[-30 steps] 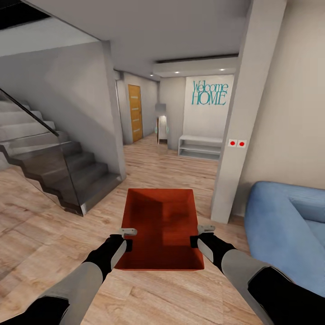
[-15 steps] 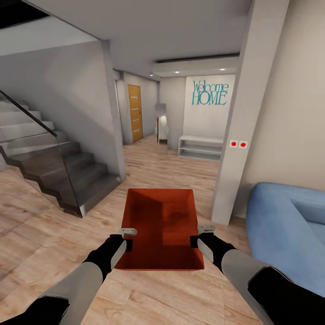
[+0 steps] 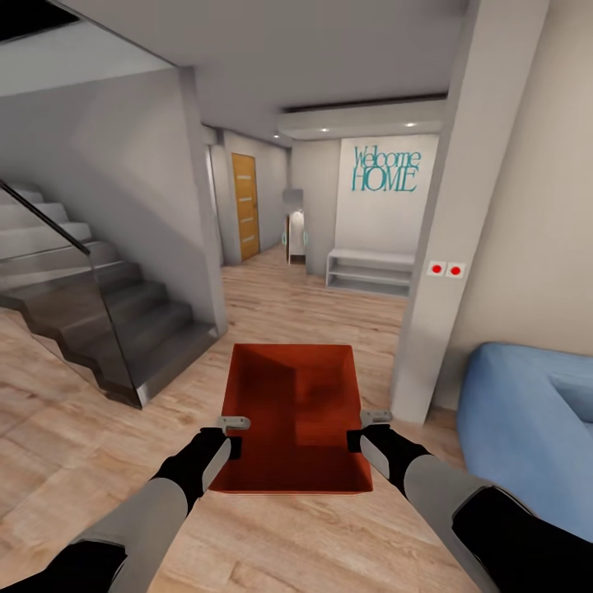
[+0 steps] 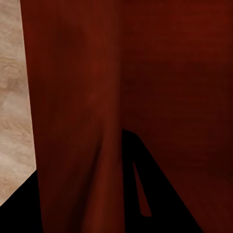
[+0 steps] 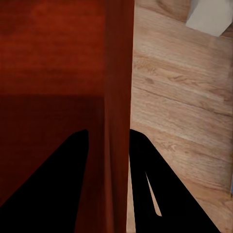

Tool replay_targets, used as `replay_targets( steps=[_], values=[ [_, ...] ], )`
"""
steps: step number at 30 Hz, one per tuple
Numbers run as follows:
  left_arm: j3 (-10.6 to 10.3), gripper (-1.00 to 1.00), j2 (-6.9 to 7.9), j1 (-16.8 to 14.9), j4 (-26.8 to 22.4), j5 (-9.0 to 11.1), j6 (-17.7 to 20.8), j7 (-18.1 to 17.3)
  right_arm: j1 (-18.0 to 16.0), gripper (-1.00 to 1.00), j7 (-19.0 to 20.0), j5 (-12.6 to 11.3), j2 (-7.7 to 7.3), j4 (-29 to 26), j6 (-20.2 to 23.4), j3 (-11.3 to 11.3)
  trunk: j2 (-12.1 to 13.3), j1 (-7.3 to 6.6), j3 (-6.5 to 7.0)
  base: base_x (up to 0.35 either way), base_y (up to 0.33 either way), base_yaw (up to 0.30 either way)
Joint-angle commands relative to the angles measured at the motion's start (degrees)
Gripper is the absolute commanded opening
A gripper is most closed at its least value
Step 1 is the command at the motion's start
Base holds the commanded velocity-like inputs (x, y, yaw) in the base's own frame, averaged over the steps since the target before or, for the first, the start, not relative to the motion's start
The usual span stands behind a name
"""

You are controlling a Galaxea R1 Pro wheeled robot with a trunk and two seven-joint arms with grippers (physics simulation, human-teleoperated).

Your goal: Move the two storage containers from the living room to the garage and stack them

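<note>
I carry one red-orange lidless storage container (image 3: 292, 412) level in front of me over light wood-plank flooring. My left gripper (image 3: 235, 428) is shut on its left side wall and my right gripper (image 3: 375, 424) is shut on its right side wall. In the left wrist view the container wall (image 4: 77, 97) runs between the dark fingers of the left gripper (image 4: 80, 155). In the right wrist view the thin wall (image 5: 116, 73) is pinched by the right gripper (image 5: 108, 132). The container is empty inside. The garage is out of view.
A staircase with a glass rail (image 3: 99, 313) rises on the left. A white pillar (image 3: 461, 247) and a blue sofa (image 3: 527, 420) stand on the right. Ahead, a hallway leads past a wooden door (image 3: 245, 206) and a white shelf bench (image 3: 371, 270).
The whole view has shifted: the pillar and sofa slid right and the staircase slid left, so the camera moved forward. Both grippers still hold the container the same way.
</note>
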Motion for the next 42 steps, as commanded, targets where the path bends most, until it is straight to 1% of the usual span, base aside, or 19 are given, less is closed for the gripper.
replay_targets(
  steps=[1, 42],
  values=[
    [-1.0, -1.0, 0.53, 0.0, 1.2, 0.9, 0.3, 0.6, -0.1, -1.0, -0.4, -0.5, -0.04, -0.4, 0.2, 0.2, -0.1, 0.07, -0.13, 0.322, 0.0, 0.0],
    [-1.1, -1.0, 0.64, 0.0, 1.2, 1.0, 0.2, 0.2, -0.1, -1.0, -0.3, -0.4, -0.04, -0.4, 0.2, 0.2, -0.1, 0.07, -0.13, 0.322, 0.0, 0.0]
  ],
)
